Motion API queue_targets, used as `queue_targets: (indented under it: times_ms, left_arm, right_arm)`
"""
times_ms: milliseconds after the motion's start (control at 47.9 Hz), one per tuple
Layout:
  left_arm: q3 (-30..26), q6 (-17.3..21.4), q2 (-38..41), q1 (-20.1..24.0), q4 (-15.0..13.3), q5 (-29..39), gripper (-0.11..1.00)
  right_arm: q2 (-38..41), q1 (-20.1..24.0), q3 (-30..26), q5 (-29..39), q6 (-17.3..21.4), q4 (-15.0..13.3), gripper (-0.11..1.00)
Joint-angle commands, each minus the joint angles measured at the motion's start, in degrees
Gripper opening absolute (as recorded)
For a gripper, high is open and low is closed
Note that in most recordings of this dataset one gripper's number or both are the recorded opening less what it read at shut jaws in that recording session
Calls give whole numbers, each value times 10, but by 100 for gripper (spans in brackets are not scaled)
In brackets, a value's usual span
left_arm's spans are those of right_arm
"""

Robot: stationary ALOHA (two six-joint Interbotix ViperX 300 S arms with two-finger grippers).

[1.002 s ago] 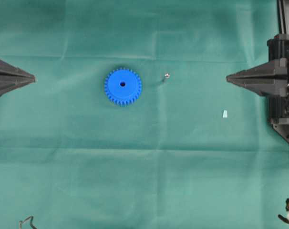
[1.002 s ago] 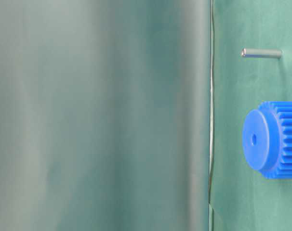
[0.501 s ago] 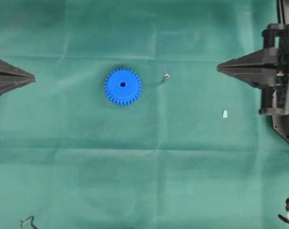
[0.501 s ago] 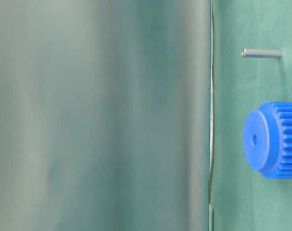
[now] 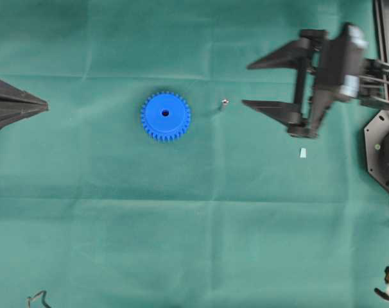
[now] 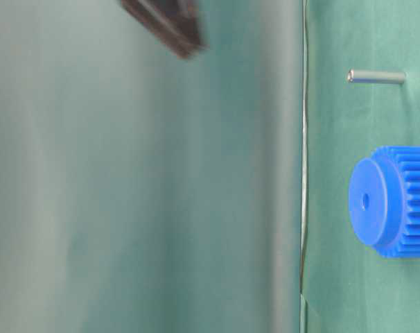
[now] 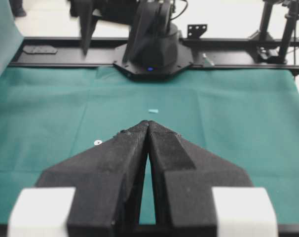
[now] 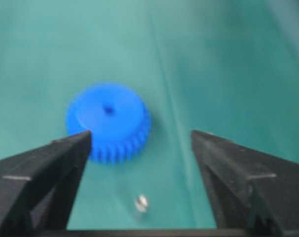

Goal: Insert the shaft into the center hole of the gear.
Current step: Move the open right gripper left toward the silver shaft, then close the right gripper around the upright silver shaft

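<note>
At the far left of the overhead view the left gripper point(image 5: 43, 104) sits at the cloth's edge with its 2 fingers pressed together, nothing between them, well apart from every part. Next comes the blue gear point(image 5: 165, 116), lying flat on the green cloth point(image 5: 181, 244) with its hub up and the center hole point(image 5: 165, 113) open and unobstructed. To its right, clear of the teeth, the shaft point(image 5: 224, 102) stands on end, a tiny silver pin. Right of that, the right gripper point(image 5: 246, 85) hangs near the pin with its jaws spread wide and empty; in its wrist view the pin shows low between the 2 fingers. A small pale scrap point(image 5: 303, 153) lies further right, below the arm.

The likeliest failure, I judge, is tipping the pin: it is slim and upright, so 1 finger arriving first would knock it flat or roll it away. An off-centre pinch could also tilt it in the jaws, and a tilted pin would jam at the hole's rim or push the loose gear across the cloth.
</note>
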Motion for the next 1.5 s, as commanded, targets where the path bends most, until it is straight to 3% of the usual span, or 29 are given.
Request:
queue_targets:
  times_ms: [0,251,543,940,1023,1274,1483]
  left_arm:
    - [-14,-1,5,-2,2,-2,0]
    - [-13,-1,8,-2,2,1,0]
    - [-13,0,8,-1,2,10,0]
    - [-12,0,8,-2,2,10,0]
    - [-12,0,8,-1,2,11,0]
    - [-12,0,8,-2,2,16,0]
    - [-12,0,8,-2,2,17,0]
  right_arm:
    - [44,-9,-15,-13,0,2,91]
    - [163,-13,-16,-67,1,11,89]
    - [246,-13,-15,-113,1,34,88]
    - [268,-14,-17,-142,0,40,85]
    - [268,-13,-16,-139,0,40,77]
    - [268,-11,-17,-123,-2,36,18]
    - [266,-9,-18,-119,-1,36,17]
